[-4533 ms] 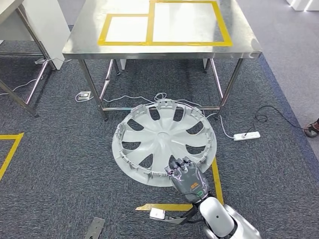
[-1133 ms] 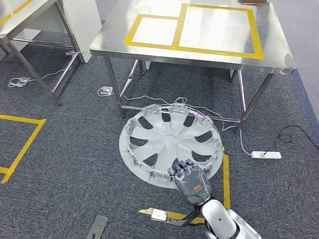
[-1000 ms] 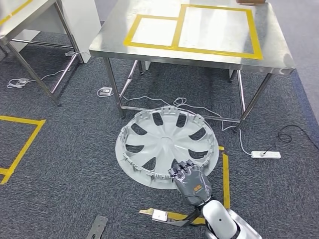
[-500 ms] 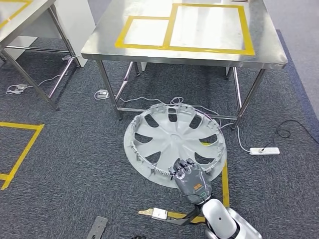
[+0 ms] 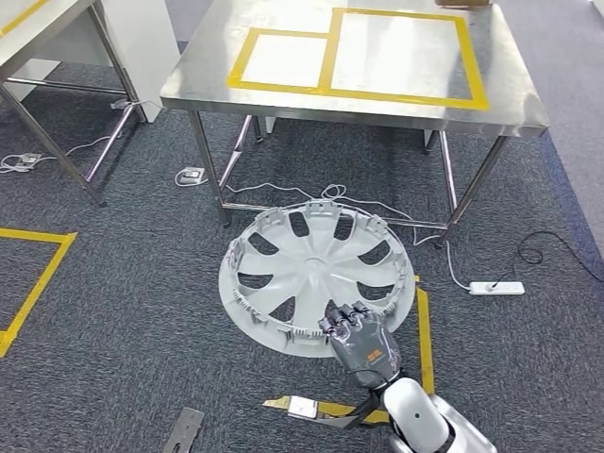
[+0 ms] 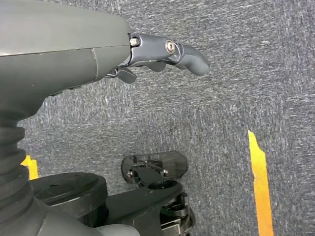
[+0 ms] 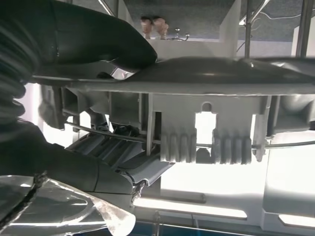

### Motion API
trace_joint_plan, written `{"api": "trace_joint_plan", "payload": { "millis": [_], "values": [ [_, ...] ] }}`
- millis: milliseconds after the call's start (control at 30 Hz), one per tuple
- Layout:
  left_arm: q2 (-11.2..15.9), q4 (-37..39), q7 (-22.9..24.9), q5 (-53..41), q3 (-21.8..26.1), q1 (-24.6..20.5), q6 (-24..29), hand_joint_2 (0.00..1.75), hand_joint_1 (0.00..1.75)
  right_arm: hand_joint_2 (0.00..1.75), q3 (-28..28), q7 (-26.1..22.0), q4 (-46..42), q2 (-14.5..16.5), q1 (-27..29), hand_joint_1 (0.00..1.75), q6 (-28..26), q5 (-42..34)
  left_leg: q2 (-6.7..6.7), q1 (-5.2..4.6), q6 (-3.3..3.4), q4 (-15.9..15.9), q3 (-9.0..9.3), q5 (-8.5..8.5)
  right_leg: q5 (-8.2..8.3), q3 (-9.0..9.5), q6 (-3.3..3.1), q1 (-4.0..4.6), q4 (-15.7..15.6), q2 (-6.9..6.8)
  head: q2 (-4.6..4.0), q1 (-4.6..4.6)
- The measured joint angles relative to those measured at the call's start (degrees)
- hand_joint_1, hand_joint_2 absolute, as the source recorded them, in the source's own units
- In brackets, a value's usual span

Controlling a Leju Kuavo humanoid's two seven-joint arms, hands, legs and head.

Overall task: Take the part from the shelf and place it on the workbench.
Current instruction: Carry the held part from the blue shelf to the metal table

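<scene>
A large silver-grey wheel cover [image 5: 317, 269] with curved spokes hangs level above the carpet, in front of the steel workbench [image 5: 502, 106]. My right hand [image 5: 360, 342] grips its near rim from below right. In the right wrist view the cover's clipped rim [image 7: 208, 123] passes between my dark fingers [image 7: 93, 42]. The workbench top carries two rectangles of yellow tape [image 5: 329, 61]. My left hand [image 6: 122, 54] hangs over the carpet, fingers stretched out and holding nothing.
A white power strip [image 5: 496, 288] and loose cables lie by the workbench's right legs. Yellow floor tape [image 5: 425, 326] runs below the cover. Another steel table [image 5: 42, 28] and a white cabinet [image 5: 142, 38] stand at the left. A metal plate [image 5: 181, 431] lies near my feet.
The whole picture sways and shifts as the camera moves before the workbench. The wheel cover stays in my right hand, wobbling slightly left and right.
</scene>
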Motion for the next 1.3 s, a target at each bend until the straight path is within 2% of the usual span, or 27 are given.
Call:
{"api": "trace_joint_plan", "payload": {
  "millis": [67,133,233,300,333,400,433,467,500,567,600,633,667,733,800,833,900,933,967,1000,1033,1067,1133,1200,1300],
  "values": [
    [-0.04,0.0,-0.01,0.0,-0.01,-0.03,0.0,1.75,0.0,1.75,0.0,-0.02,0.0,-0.01,-0.04,1.54,0.0,0.0,0.11,-0.22,-0.14,0.14,0.14,-0.15,3.64,3.79,-0.38,0.19,-7.63,-0.99,0.0,0.01],
    [-0.06,0.0,-0.02,0.0,0.0,-0.03,0.0,1.75,0.0,1.75,0.0,-0.05,-0.05,0.0,-0.22,1.54,0.0,0.01,0.28,-0.52,-0.51,0.47,0.02,-0.27,5.09,6.64,-0.77,0.45,-13.15,-1.96,0.0,-0.08],
    [-0.06,0.0,-0.04,0.0,0.01,0.06,0.0,1.75,0.0,1.75,0.0,-0.05,-0.11,-0.01,-0.27,1.54,0.0,0.02,0.84,-0.6,-1.15,0.62,-0.11,-0.35,5.15,7.01,-1.38,0.48,-14.05,-1.51,0.0,-0.16],
    [-0.04,0.0,-0.08,-0.01,0.01,0.04,0.0,1.75,0.0,1.75,0.0,-0.03,-0.13,-0.01,-0.27,1.54,0.0,0.01,0.69,-0.42,-1.84,2.47,-0.77,-1.87,5.44,7.09,-1.98,0.2,-14.29,-1.03,0.0,-0.28],
    [-0.03,0.0,-0.09,-0.01,0.01,0.02,0.0,1.75,0.0,1.75,0.0,-0.03,-0.14,-0.01,-0.27,1.54,0.0,0.01,0.48,-0.26,-2.25,5.08,-1.85,-3.48,5.53,7.13,-2.25,0.06,-14.39,-0.81,0.0,-0.35],
    [0.0,0.0,-0.11,-0.01,0.01,0.07,0.0,1.75,0.0,1.75,0.0,-0.02,-0.14,0.0,-0.26,1.54,0.0,0.02,0.29,0.12,-2.84,12.5,-5.01,-7.02,5.54,7.11,-2.48,0.02,-14.39,-0.25,0.0,-0.46],
    [0.02,0.0,-0.11,0.0,0.01,0.11,0.0,1.75,0.0,1.75,0.0,-0.02,-0.13,-0.01,-0.23,1.54,0.0,0.02,0.28,0.32,-3.02,15.33,-6.24,-7.87,5.54,7.12,-2.49,0.01,-14.39,0.08,0.0,-0.44],
    [0.03,0.0,-0.11,0.0,0.01,0.15,0.0,1.75,0.0,1.75,0.0,-0.02,-0.13,-0.01,-0.19,1.54,0.0,0.01,0.28,0.49,-3.12,16.26,-6.63,-7.61,5.54,7.14,-2.48,-0.02,-14.38,0.46,0.0,-0.45],
    [0.04,0.0,-0.11,0.01,0.01,0.16,-0.01,1.75,0.0,1.75,0.0,-0.01,-0.13,-0.01,-0.16,1.54,0.01,0.0,0.23,0.65,-3.17,15.0,-6.03,-6.29,5.54,7.19,-2.44,-0.08,-14.36,0.88,0.0,-0.44],
    [0.06,0.0,-0.13,0.02,0.01,0.15,-0.03,1.75,0.0,1.75,0.0,0.03,-0.13,0.0,-0.14,1.54,0.01,-0.01,-0.73,0.96,-3.19,7.79,-2.6,-2.32,5.5,7.31,-2.21,-0.23,-14.32,1.72,0.0,-0.43],
    [0.06,0.0,-0.15,0.07,0.01,0.16,-0.06,1.75,0.0,1.75,0.0,0.05,-0.13,0.01,-0.19,1.54,0.01,0.0,-1.52,1.04,-3.12,4.34,-1.0,-1.04,5.5,7.26,-1.94,-0.24,-14.23,2.14,0.0,-0.42],
    [0.06,0.0,-0.17,0.1,0.01,0.11,-0.09,1.75,0.0,1.75,0.0,0.05,-0.14,0.01,-0.22,1.54,0.0,0.02,-2.17,1.06,-2.99,2.02,0.04,-0.5,5.57,7.09,-1.57,-0.24,-14.19,2.5,0.0,-0.43],
    [0.05,0.0,-0.19,0.14,0.01,0.05,-0.13,1.75,0.0,1.75,-0.01,0.07,-0.15,0.01,-0.23,1.54,0.0,0.04,-2.61,1.01,-2.8,1.14,0.37,-0.65,5.69,6.88,-1.15,-0.26,-14.21,2.81,0.0,-0.4],
    [0.01,0.0,-0.2,0.22,0.01,-0.07,-0.19,1.75,0.0,1.75,-0.02,0.08,-0.16,-0.01,-0.19,1.54,0.0,0.05,-2.24,0.94,-2.15,0.65,0.36,-0.72,5.88,6.59,-0.28,-0.4,-14.41,3.3,0.0,-0.38],
    [-0.06,0.0,-0.22,0.26,0.01,-0.1,-0.22,1.75,0.0,1.75,-0.02,0.08,-0.16,-0.02,-0.14,1.54,0.0,0.07,-1.58,0.99,-1.31,0.15,0.54,-0.43,4.85,5.74,0.27,-0.45,-13.1,2.45,0.0,-0.19],
    [-0.08,0.0,-0.23,0.26,0.01,-0.12,-0.23,1.75,0.0,1.75,-0.02,0.09,-0.17,-0.02,-0.16,1.54,0.0,0.08,-1.17,0.99,-0.89,-0.07,0.62,-0.32,3.5,4.57,0.39,-0.42,-10.75,1.69,0.0,-0.05],
    [-0.12,0.0,-0.24,0.26,0.01,-0.06,-0.24,1.75,0.0,1.75,-0.02,0.09,-0.17,-0.02,-0.13,1.54,0.0,0.12,-0.33,0.67,-0.39,-0.1,0.61,-0.32,0.06,0.97,0.46,-0.33,-3.2,0.4,0.0,0.19],
    [-0.12,0.0,-0.24,0.26,0.01,0.0,-0.24,1.75,0.0,1.75,-0.02,0.09,-0.16,-0.03,-0.07,1.54,0.01,0.13,0.11,0.5,-0.32,-0.1,0.6,-0.33,-1.05,-0.66,0.48,-0.33,0.18,0.2,0.0,0.19],
    [-0.12,0.0,-0.24,0.26,0.02,0.05,-0.24,1.75,0.0,1.75,-0.02,0.09,-0.16,-0.06,0.02,1.54,0.01,0.13,0.5,0.36,-0.28,-0.09,0.61,-0.34,-1.22,-1.51,0.47,-0.31,1.9,0.11,0.0,0.19],
    [-0.13,0.0,-0.24,0.26,0.02,0.07,-0.24,1.75,0.0,1.75,-0.02,0.09,-0.15,-0.09,0.12,1.54,0.02,0.14,0.82,0.24,-0.26,-0.08,0.64,-0.35,-0.3,-1.24,0.37,-0.27,1.35,0.02,0.0,0.19],
    [-0.14,0.0,-0.24,0.26,0.03,0.05,-0.24,1.75,0.0,1.75,-0.02,0.09,-0.15,-0.13,0.2,1.54,0.02,0.15,1.1,0.16,-0.26,-0.07,0.7,-0.37,1.47,0.21,0.17,-0.19,-1.47,-0.23,0.0,0.19],
    [-0.16,0.0,-0.24,0.26,0.02,0.01,-0.24,1.75,0.0,1.75,-0.02,0.09,-0.15,-0.15,0.24,1.54,0.02,0.16,1.35,0.08,-0.3,-0.06,0.77,-0.42,3.35,2.34,-0.1,-0.06,-5.66,-0.84,0.0,0.2],
    [-0.2,0.0,-0.25,0.26,0.01,-0.03,-0.24,1.75,0.0,1.75,-0.02,0.09,-0.18,-0.16,0.12,1.54,0.02,0.19,1.75,-0.27,-0.6,0.12,0.74,-0.53,5.39,6.13,-0.71,0.39,-12.59,-2.35,0.0,0.15],
    [-0.2,0.0,-0.26,0.26,0.02,-0.01,-0.24,1.75,0.0,1.75,-0.02,0.11,-0.25,-0.16,-0.02,1.54,0.02,0.32,2.12,-0.56,-0.87,0.27,0.61,-0.61,5.51,7.11,-1.09,0.63,-14.38,-2.76,0.0,0.1],
    [-0.18,0.0,-0.26,0.25,0.01,0.0,-0.22,1.75,0.0,1.75,-0.02,0.24,-0.28,-0.19,0.0,1.54,0.07,0.91,2.46,-0.61,0.23,0.26,0.66,-0.54,5.81,6.97,-1.12,0.62,-14.47,-2.21,0.0,0.05]
  ]
}}
